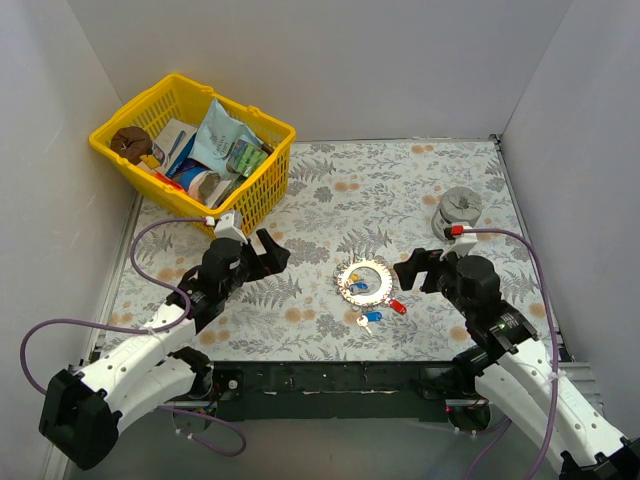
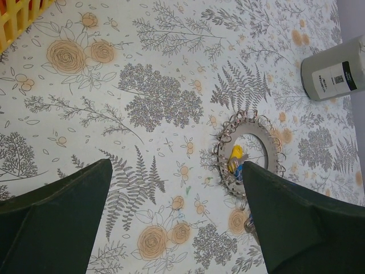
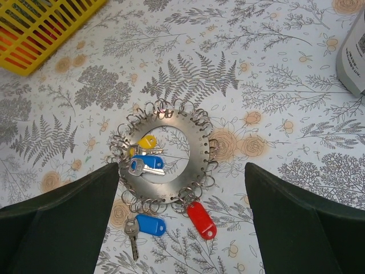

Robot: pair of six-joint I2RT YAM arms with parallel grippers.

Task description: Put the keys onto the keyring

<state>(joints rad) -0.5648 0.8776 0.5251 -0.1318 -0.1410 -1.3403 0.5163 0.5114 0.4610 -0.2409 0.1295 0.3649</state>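
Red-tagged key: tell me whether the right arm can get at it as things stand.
Probably yes. The red-tagged key lies uncovered beside the keyring, at its rim. The right gripper hovers open close by, and nothing stands between them.

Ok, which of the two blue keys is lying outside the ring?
The blue key beside the red key, just outside the keyring's rim. The other blue key lies in the ring's opening, by the yellow one.
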